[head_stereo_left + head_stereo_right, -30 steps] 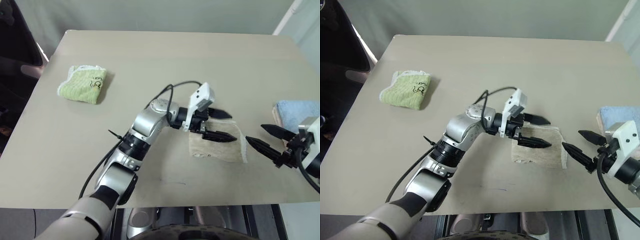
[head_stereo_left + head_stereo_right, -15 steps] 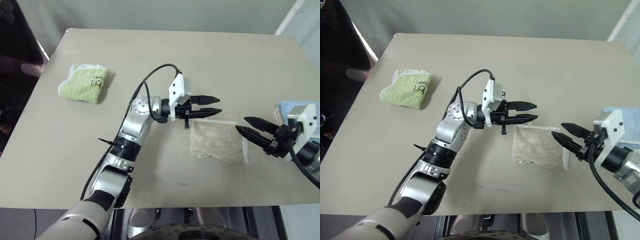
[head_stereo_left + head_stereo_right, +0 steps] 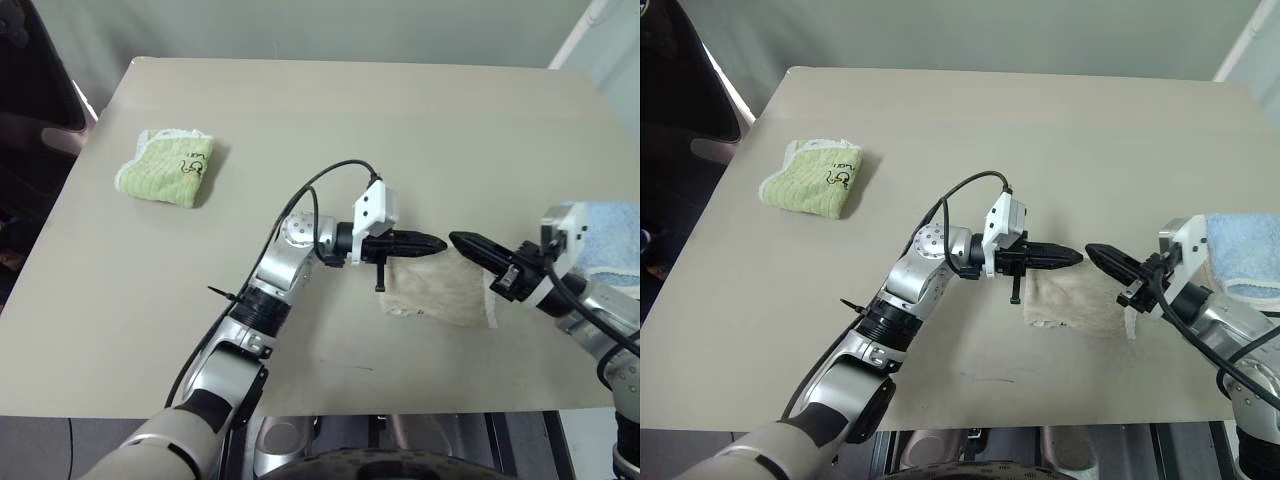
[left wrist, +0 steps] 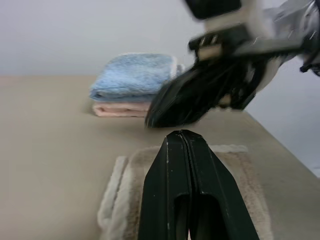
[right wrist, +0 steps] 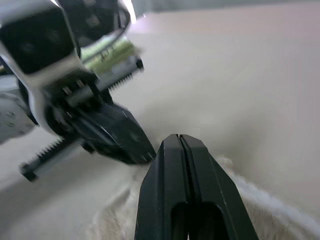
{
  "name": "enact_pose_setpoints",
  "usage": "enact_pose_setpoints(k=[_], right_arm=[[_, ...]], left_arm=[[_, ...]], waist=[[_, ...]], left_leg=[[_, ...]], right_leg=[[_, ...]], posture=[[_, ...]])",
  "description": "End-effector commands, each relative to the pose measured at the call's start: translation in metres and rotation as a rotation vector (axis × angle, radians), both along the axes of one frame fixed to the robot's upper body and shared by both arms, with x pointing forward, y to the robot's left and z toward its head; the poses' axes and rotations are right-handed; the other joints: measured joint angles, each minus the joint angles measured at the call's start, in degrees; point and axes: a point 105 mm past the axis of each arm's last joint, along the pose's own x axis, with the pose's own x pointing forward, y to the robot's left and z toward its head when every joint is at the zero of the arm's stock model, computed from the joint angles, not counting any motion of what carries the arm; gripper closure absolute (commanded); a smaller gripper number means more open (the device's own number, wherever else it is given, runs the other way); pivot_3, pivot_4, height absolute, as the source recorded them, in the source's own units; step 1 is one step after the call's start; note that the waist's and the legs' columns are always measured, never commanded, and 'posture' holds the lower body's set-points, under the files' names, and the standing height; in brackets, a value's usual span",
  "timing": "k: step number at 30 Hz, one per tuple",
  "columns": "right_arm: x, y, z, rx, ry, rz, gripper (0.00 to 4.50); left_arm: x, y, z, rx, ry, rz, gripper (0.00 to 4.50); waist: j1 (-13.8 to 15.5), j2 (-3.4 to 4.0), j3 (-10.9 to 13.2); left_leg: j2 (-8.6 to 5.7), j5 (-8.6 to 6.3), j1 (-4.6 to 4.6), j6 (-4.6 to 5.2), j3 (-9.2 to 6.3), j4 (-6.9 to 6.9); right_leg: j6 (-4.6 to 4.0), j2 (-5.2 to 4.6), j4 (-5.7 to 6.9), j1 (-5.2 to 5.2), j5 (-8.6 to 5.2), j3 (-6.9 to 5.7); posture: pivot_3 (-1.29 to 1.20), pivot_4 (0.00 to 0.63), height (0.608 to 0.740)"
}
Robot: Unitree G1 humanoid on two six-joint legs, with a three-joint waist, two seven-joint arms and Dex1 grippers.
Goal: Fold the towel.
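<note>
The towel point(image 3: 437, 291) lies flat on the table point(image 3: 330, 120), near the front edge, right of centre, and looks already folded into a small rectangle. Left gripper point(image 3: 432, 243) and right gripper point(image 3: 462, 241) both hover over the towel's far edge, tips facing each other and nearly meeting, both level. Both are fully closed with nothing held; the wrist views show the fingers pressed together above the cloth. The towel lies just toward the robot from both tips, its slightly longer side running left to right. Each gripper is about equally near it. Whether either tip touches the cloth is hard to tell. A light-blue towel point(image 4: 135, 75) sits on a pink one point(image 4: 122, 109) at the right edge; a green towel point(image 3: 167, 167) lies far left.
</note>
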Motion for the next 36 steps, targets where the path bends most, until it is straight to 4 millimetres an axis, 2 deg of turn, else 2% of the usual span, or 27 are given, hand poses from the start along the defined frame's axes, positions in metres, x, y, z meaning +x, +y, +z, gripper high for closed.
enact_pose_setpoints(k=[1, 4, 8, 12, 18, 24, 26, 28, 29, 31, 34, 36], right_arm=[[0.009, 0.000, -0.006, 0.009, -0.021, -0.036, 4.46], [0.016, -0.001, -0.020, 0.002, -0.010, -0.077, 4.46], [0.023, -0.003, -0.041, -0.011, 0.017, -0.124, 4.46], [0.024, 0.000, -0.059, -0.036, 0.047, -0.128, 4.46], [0.019, 0.007, -0.091, -0.139, 0.092, -0.094, 4.46], [0.016, 0.010, -0.103, -0.229, 0.091, -0.047, 4.46], [0.019, 0.011, -0.095, -0.203, 0.075, -0.041, 4.46], [0.019, 0.014, -0.076, -0.132, 0.048, -0.019, 4.46], [0.018, 0.014, -0.062, -0.083, 0.026, -0.012, 4.49], [0.015, 0.013, -0.039, -0.025, -0.013, -0.001, 4.50], [0.004, 0.010, -0.012, -0.029, -0.055, 0.041, 4.50], [-0.003, 0.008, 0.000, -0.062, -0.078, 0.059, 4.50]], left_arm=[[-0.007, -0.004, -0.013, 0.040, -0.030, -0.037, 4.50], [-0.010, -0.004, -0.028, 0.079, -0.030, -0.057, 4.50], [-0.014, -0.004, -0.059, 0.164, 0.004, -0.066, 4.50], [-0.012, -0.001, -0.082, 0.230, 0.013, -0.039, 4.50], [-0.014, -0.009, -0.081, 0.203, 0.007, -0.039, 4.50], [-0.015, -0.012, -0.073, 0.171, 0.026, -0.044, 4.50], [-0.012, -0.008, -0.063, 0.150, 0.032, -0.048, 4.50], [-0.006, -0.002, -0.048, 0.120, 0.047, -0.032, 4.50], [-0.003, 0.003, -0.040, 0.114, 0.037, -0.023, 4.32], [0.000, 0.011, -0.027, 0.110, 0.014, -0.013, 3.89], [0.001, 0.026, -0.002, 0.091, 0.006, -0.014, 2.86], [0.006, 0.039, 0.015, 0.074, 0.030, 0.018, 2.18]], waist=[[0.0, 0.00, 0.0], [-0.1, 0.02, 0.0], [-0.1, 0.05, 0.0], [-0.1, 0.07, 0.0], [-0.1, 0.10, -0.1], [-0.2, 0.08, -0.1], [-0.2, 0.08, -0.1], [-0.4, 0.09, -0.1], [-0.4, 0.09, -0.1], [-0.5, 0.11, -0.1], [-0.5, 0.13, 0.0], [-0.5, 0.12, 0.0]], left_leg=[[0.00, 0.00, 0.00, 0.01, 0.00, -0.01], [0.00, -0.11, 0.00, 0.21, -0.01, 0.00], [0.00, -0.11, 0.00, 0.22, -0.02, 0.01], [0.00, -0.11, 0.00, 0.23, -0.01, 0.01], [0.00, -0.08, 0.07, 0.27, -0.03, 0.02], [0.00, -0.07, 0.40, 0.28, -0.04, 0.02], [0.01, -0.08, 0.48, 0.27, -0.04, 0.00], [0.01, -0.08, 0.49, 0.26, -0.02, 0.00], [0.01, -0.07, 0.47, 0.24, 0.00, -0.02], [0.01, -0.04, 0.40, 0.16, 0.00, -0.05], [0.02, 0.33, 0.12, -0.50, 0.01, -0.06], [0.02, 0.36, -0.07, -0.56, 0.00, -0.06]], right_leg=[[-0.02, 0.00, 0.00, -0.02, 0.02, 0.00], [0.06, 0.00, 0.02, -0.06, 0.12, 0.00], [0.04, 0.00, 0.03, -0.08, 0.16, -0.01], [-0.06, -0.01, 0.01, -0.10, 0.18, -0.01], [-0.20, 0.00, -0.01, 0.03, 0.18, -0.02], [-0.20, 0.00, -0.04, 0.40, 0.20, -0.01], [-0.11, 0.00, -0.04, 0.48, 0.14, -0.01], [-0.01, 0.01, -0.04, 0.49, 0.07, -0.01], [-0.01, 0.01, -0.04, 0.47, 0.07, -0.01], [-0.04, 0.05, -0.03, 0.39, 0.04, -0.01], [-0.12, 0.11, 0.00, 0.06, 0.03, 0.00], [-0.22, 0.10, -0.02, -0.09, 0.07, 0.01]], posture=[[0.00, 0.150, 0.733], [0.00, 0.150, 0.733], [0.00, 0.150, 0.733], [0.00, 0.150, 0.733], [0.00, 0.150, 0.733], [0.00, 0.150, 0.733], [0.00, 0.150, 0.733], [0.00, 0.150, 0.733], [0.00, 0.150, 0.733], [0.00, 0.150, 0.733], [0.00, 0.150, 0.733], [0.00, 0.150, 0.733]])
